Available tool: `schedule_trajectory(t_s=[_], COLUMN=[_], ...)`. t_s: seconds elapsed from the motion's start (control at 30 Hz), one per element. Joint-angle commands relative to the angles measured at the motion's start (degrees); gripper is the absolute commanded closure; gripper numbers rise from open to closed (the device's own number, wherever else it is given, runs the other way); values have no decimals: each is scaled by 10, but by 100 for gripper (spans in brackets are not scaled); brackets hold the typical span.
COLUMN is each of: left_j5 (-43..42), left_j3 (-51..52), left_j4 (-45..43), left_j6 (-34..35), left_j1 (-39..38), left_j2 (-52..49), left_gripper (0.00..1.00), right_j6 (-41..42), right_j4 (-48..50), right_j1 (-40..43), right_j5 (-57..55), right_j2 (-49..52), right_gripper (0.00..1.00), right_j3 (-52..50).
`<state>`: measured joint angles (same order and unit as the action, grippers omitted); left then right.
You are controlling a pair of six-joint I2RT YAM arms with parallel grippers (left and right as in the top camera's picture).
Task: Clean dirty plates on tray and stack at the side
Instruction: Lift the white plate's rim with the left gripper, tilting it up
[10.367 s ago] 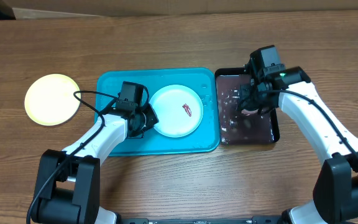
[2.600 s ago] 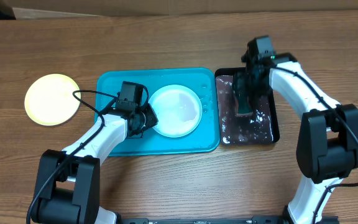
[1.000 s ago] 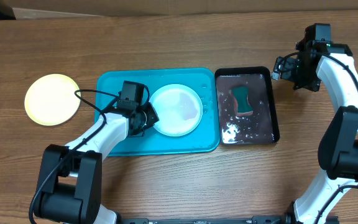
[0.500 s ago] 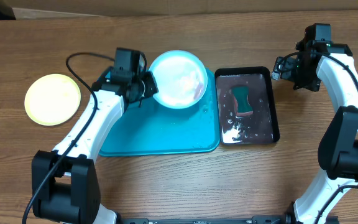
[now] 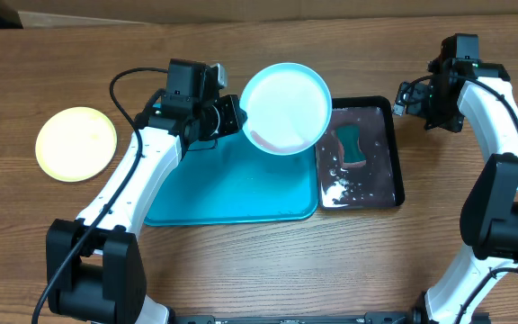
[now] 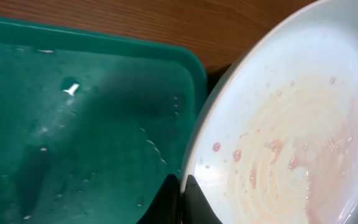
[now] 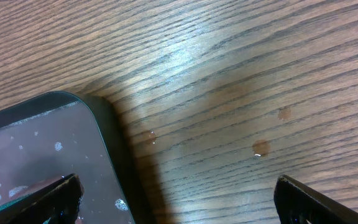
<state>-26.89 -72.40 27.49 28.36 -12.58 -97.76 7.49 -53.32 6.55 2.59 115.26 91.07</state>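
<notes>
While the table (image 5: 241, 270) shows bare wood along every edge, its middle is taken by the tray (image 5: 196, 193), whose wet floor is open. The black tray (image 5: 399, 180) lies just beside its right rim, long sides parallel, with wet spots and a green sponge (image 5: 356, 148) inside. A narrow strip of wood separates the tray from the yellow plate (image 5: 75, 142), which lies flat at the left, well apart from both arms.

The white plate (image 5: 286, 108) is lifted and tilted. In the overhead view it covers the tray's far right corner and reaches over the left rim of the black tray. Its face carries a thin pinkish film with small drops. The left gripper (image 6: 180, 190) is closed on this plate's rim, one finger on each side of the edge, and the plate extends away to the right of the fingers.

The right gripper (image 7: 179, 202) stands wide open and holds nothing, above the wood just past the black tray's far right corner.
</notes>
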Motion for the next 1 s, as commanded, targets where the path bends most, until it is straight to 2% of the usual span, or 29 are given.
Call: schedule_trajectory(t_s=[0.0,0.33,0.53,0.8,0.97], left_j5=[-84,0,83,271,445], left_j3=[-14,-14,-28,-107,-155], left_j4=[-1,12,17,71,115], left_j6=[15,12,3,-29,-70], left_j1=[-3,-6,-40,-136,-219], left_j2=[0,0,0,0,0], left_gripper=[96,96,96,96,96], right_j6=[0,0,0,0,0], right_j4=[3,3,3,3,3], right_j1=[-2,-2,-2,-2,-2], right_j5=[0,0,0,0,0], right_j2=[-9,-9,-9,-9,-9], right_gripper=[0,0,0,0,0], right_j3=[9,9,9,9,9])
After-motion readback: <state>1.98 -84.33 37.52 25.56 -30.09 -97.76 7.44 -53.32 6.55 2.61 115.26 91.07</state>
